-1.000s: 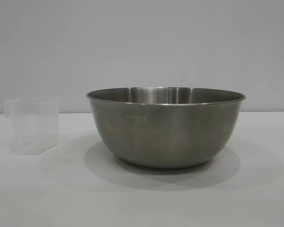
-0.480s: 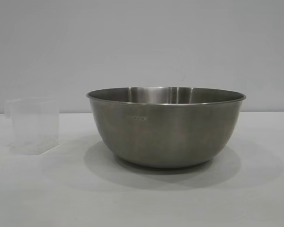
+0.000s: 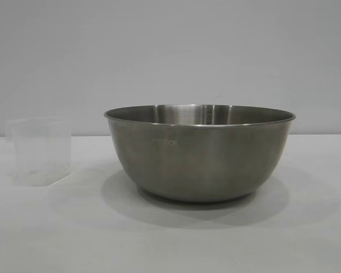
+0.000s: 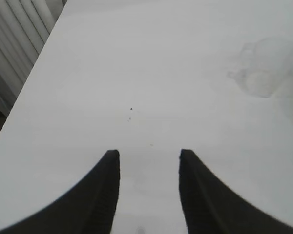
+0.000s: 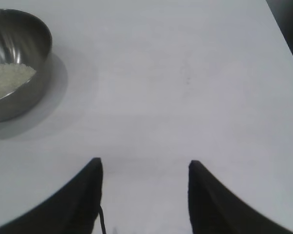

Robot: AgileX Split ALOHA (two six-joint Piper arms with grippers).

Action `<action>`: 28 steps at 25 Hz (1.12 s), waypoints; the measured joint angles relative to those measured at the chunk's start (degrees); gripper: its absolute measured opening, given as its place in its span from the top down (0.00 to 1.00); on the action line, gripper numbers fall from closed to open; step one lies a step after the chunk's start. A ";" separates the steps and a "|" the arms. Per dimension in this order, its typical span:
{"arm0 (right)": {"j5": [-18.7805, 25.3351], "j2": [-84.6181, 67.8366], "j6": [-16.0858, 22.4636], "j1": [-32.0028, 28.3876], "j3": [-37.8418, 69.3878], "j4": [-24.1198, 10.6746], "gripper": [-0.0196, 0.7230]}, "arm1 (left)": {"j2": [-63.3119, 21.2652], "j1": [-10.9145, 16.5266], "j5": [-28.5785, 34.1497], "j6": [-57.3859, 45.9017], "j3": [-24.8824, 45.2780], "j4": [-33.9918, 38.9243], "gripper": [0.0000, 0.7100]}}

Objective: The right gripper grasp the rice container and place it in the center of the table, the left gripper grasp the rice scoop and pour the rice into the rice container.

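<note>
The steel rice container [image 3: 199, 152] stands upright at the middle of the white table [image 3: 170, 239]. In the right wrist view it [image 5: 27, 92] holds a pale mass of rice [image 5: 7, 79]. The translucent rice scoop [image 3: 40, 151] stands upright on the table left of the bowl, apart from it; it shows faintly in the left wrist view [image 4: 263, 68]. My left gripper [image 4: 149, 155] is open and empty over bare table, well away from the scoop. My right gripper [image 5: 144, 163] is open and empty over bare table, away from the bowl. Neither gripper shows in the exterior view.
A plain grey wall stands behind the table. The table's edge [image 4: 27, 92] shows in the left wrist view, with ribbed grey panels beyond it. Another table edge [image 5: 285, 36] shows in the right wrist view.
</note>
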 joint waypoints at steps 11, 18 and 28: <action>0.00 -0.12 0.00 0.00 0.00 0.00 0.48 | -0.04 0.00 -0.09 0.00 0.00 0.00 0.68; 0.00 -0.44 0.00 0.00 0.00 0.00 0.48 | -0.04 0.00 -0.12 0.00 0.00 0.00 0.68; 0.15 -5.63 0.00 -4.34 0.00 0.00 0.48 | -0.14 0.00 -0.22 0.00 0.00 0.00 0.68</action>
